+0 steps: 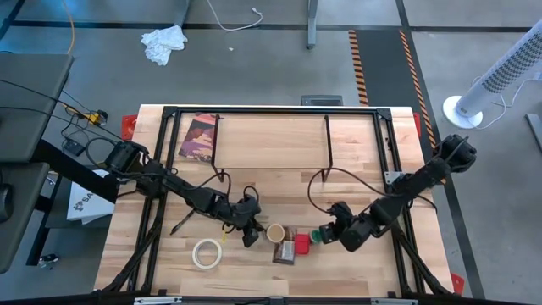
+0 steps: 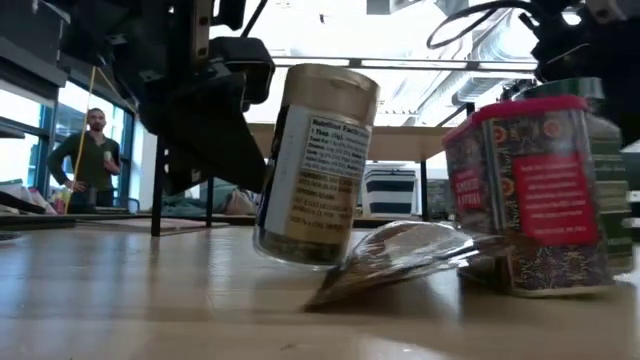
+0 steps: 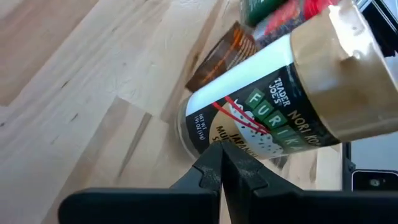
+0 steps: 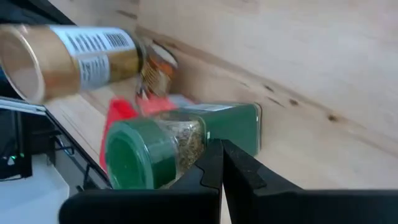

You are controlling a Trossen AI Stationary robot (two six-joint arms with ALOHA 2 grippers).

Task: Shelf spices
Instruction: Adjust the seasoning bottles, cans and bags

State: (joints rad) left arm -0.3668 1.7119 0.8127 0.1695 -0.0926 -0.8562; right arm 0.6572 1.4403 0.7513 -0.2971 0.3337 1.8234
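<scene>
Overhead, the shelf (image 1: 271, 135) spans the upper centre of the table (image 1: 356, 271). Lower centre, the spices cluster. The left gripper (image 1: 251, 235), fingers (image 3: 214, 171) pressed together and holding nothing, touches the tilted tan-lidded jar (image 2: 312, 165), which leans on the orange-brown packet (image 2: 400, 255). The red tin (image 2: 535, 195) stands just right. The right gripper (image 1: 326, 235), fingers likewise together, lies against the green-lidded jar (image 4: 155, 152).
</scene>
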